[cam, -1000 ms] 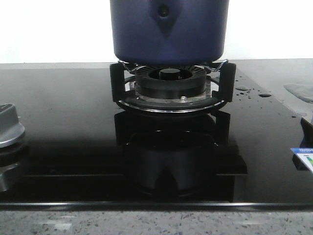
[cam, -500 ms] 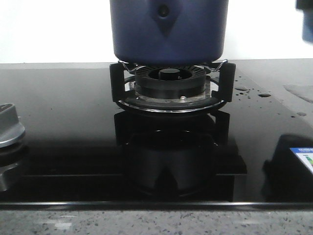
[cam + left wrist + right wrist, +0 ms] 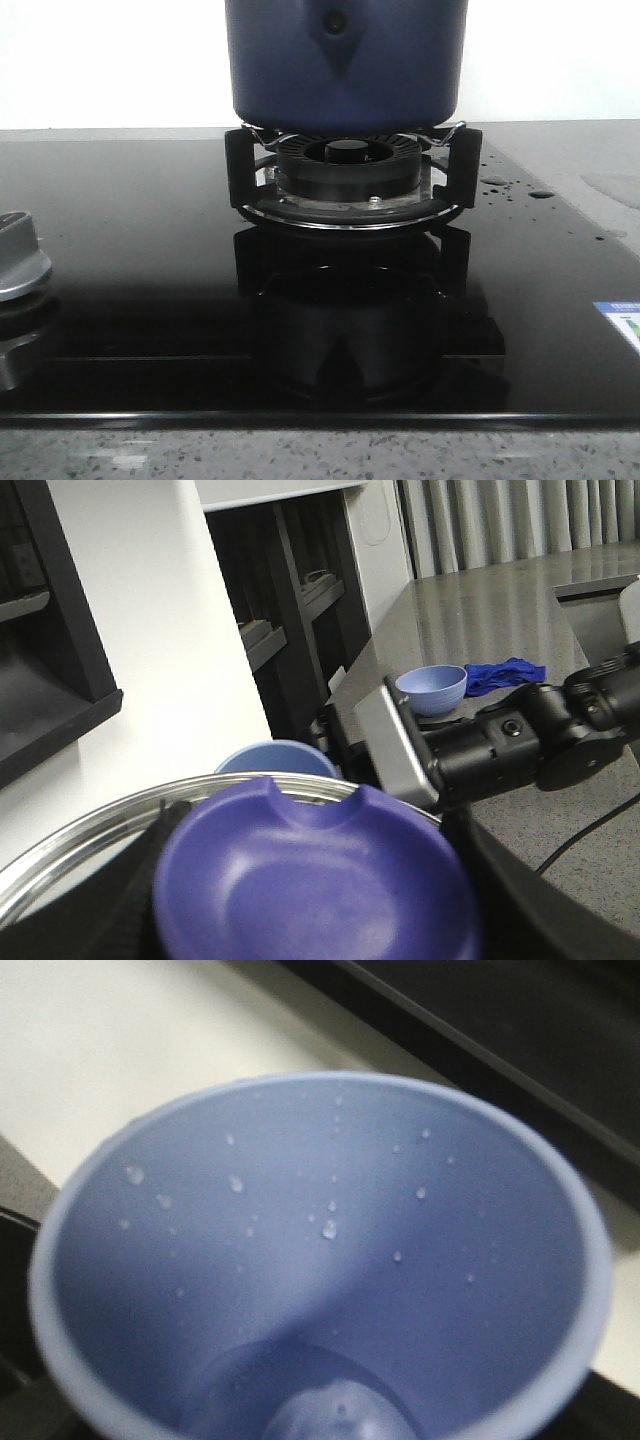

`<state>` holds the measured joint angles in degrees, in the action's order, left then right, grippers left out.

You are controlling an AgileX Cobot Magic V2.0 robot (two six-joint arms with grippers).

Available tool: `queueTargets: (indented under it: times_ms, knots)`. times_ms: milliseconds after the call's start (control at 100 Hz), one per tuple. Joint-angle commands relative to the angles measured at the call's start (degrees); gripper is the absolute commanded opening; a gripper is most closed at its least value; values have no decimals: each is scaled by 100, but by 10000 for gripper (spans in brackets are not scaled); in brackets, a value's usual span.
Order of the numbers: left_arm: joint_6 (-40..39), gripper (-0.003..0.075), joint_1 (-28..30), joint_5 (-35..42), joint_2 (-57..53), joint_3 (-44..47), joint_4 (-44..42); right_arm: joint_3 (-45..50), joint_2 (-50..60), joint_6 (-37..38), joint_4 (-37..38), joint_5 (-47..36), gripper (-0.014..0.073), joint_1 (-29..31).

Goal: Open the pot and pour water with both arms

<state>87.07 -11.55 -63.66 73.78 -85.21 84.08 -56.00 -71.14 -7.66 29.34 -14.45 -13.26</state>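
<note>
Sitting on the black pan support (image 3: 462,160) of the burner (image 3: 348,170), the pot (image 3: 345,62) fills the upper middle of the front view, its dark navy side turned to the camera with the pointed handle mount and single rivet showing. The burner stands on a glossy black glass hob (image 3: 130,260), which mirrors the pot and the support just in front of them. Water droplets (image 3: 495,182) lie on the glass beside the support, on the robot's right of the pot. A grey control knob (image 3: 18,255) sits at the hob's edge, well to the pot's left, and a speckled grey worktop (image 3: 320,455) runs along the hob's near edge. Neither arm shows in the front view.

The left wrist view has a purple-blue lid (image 3: 315,880) close to the lens with a shiny metal rim (image 3: 90,830) around it; a small blue bowl (image 3: 432,688) rests on a grey counter beyond. Whether the left tool grips anything cannot be told.

The right wrist view looks into a pale blue cup (image 3: 320,1260) beaded with droplets; the right tool's fingers are hidden, so its state cannot be told.
</note>
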Motion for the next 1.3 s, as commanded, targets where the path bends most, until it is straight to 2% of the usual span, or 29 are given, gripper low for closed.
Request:
queueTargets:
  times_ms: [0,270,540,730,1050,1290]
  knots:
    - [-48,229,6,102,-243,-195,564,-480,-68,-22,604,-287,204,-87]
    - [-197,229,6,102,-352,-195,522,-973,-539,-22,2111,-203,204,-121]
    - [-316,229,6,99,-352,-195,513,-1511,-915,-22,3291,142,204,-121]
    - [-316,229,6,99,-352,-195,513,-1520,-1039,-30,4718,307,204,-121]
    - [-316,229,6,99,-352,-195,509,-1508,-1100,-48,4707,330,204,-189]
    - [-319,229,6,99,-352,-195,500,-1519,-1100,-119,5926,378,204,-198]
